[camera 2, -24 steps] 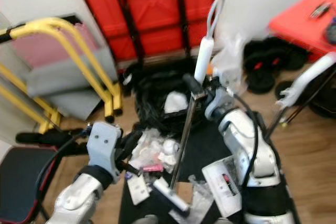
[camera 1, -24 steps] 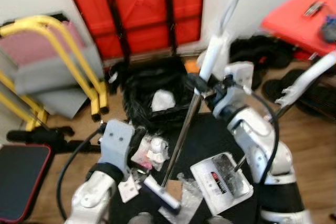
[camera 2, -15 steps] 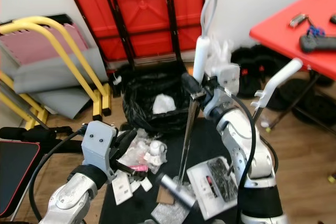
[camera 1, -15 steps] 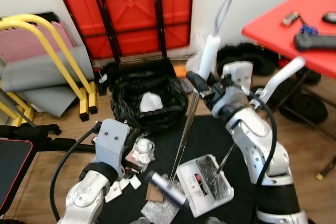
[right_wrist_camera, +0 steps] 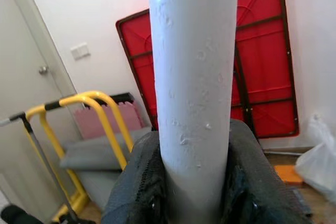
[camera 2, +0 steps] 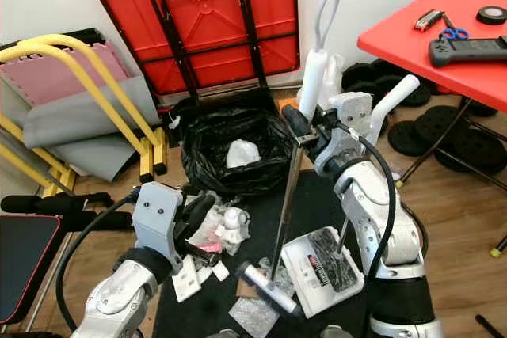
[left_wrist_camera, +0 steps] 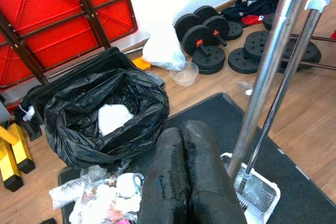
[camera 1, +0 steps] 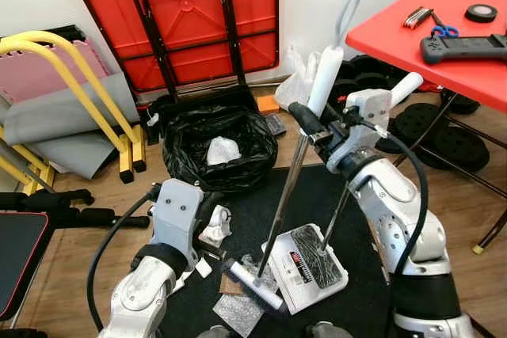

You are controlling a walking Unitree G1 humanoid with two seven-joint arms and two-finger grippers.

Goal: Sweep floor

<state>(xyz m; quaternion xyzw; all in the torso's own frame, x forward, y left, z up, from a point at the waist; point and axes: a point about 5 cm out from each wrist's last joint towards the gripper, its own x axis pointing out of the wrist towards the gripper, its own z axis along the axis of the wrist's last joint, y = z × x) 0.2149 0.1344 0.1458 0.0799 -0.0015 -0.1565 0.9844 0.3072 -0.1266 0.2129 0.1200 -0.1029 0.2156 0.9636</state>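
Both arms are silver, rounded shells with black bands at the joints. A black cable loops along the left arm (camera 1: pixel 142 298) and another along the right arm (camera 1: pixel 400 219). The fingers (left_wrist_camera: pixel 186 182) are black and textured.

Tool (right_wrist_camera: pixel 191 182) tight round broom handle (right_wrist_camera: pixel 191 77) — upright.

Broom (camera 1: pixel 295 172) head just left of dustpan (camera 1: pixel 310 263)

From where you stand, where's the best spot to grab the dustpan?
Probably its thin upright handle, not the flat white tray. The handle slants up from the tray with open space around its middle, so come from the side, the pincer closing across it, clear of the broom pole beside it.
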